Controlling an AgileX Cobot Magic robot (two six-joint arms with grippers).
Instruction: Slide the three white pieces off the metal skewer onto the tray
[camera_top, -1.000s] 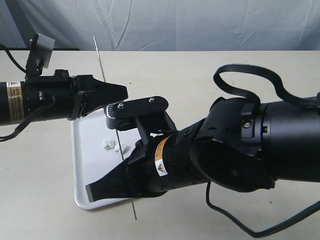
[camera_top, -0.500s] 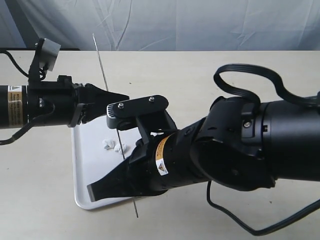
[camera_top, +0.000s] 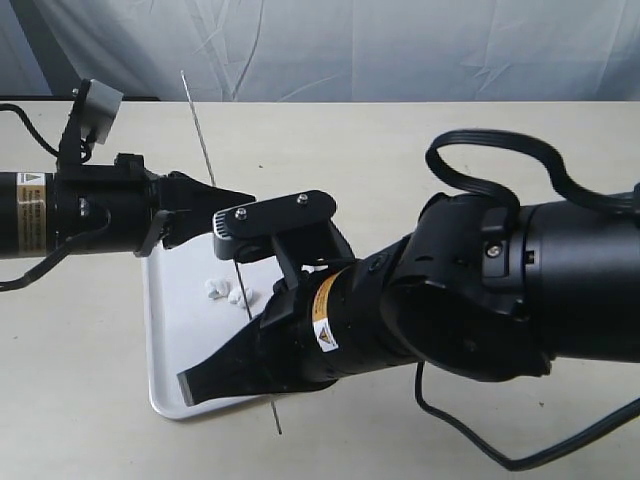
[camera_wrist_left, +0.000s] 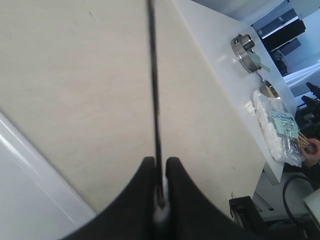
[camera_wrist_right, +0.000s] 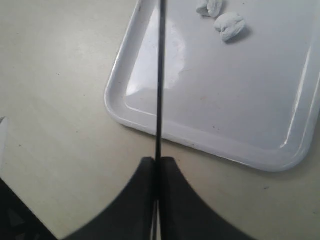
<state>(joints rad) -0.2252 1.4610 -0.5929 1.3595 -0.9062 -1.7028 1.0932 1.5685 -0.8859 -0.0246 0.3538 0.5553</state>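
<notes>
The metal skewer (camera_top: 200, 130) slants across the table above the tray (camera_top: 185, 330), held by both arms. My left gripper (camera_top: 248, 194) is shut on its upper part. In the left wrist view the skewer (camera_wrist_left: 154, 75) runs out from between the black fingers (camera_wrist_left: 145, 185), and a white lump (camera_wrist_left: 160, 216) sits deep between them. My right gripper (camera_top: 200, 378) is shut on the lower part, and the tip pokes out below it. The right wrist view shows the skewer (camera_wrist_right: 161, 75) over the tray (camera_wrist_right: 225, 100), with white pieces (camera_wrist_right: 230, 26) lying loose on it. In the exterior view they are white pieces (camera_top: 228, 292).
The bulky right arm (camera_top: 480, 300) with its looped cable (camera_top: 500, 150) covers the table's right half. A grey cloth backdrop hangs behind. In the left wrist view a round metal object (camera_wrist_left: 243, 46) and a plastic bag (camera_wrist_left: 280, 132) lie on a neighbouring white surface.
The skewer's upper end has swung slightly left and its lower tip slightly right. The left gripper has shifted a little down along the skewer. The right arm has barely moved.
</notes>
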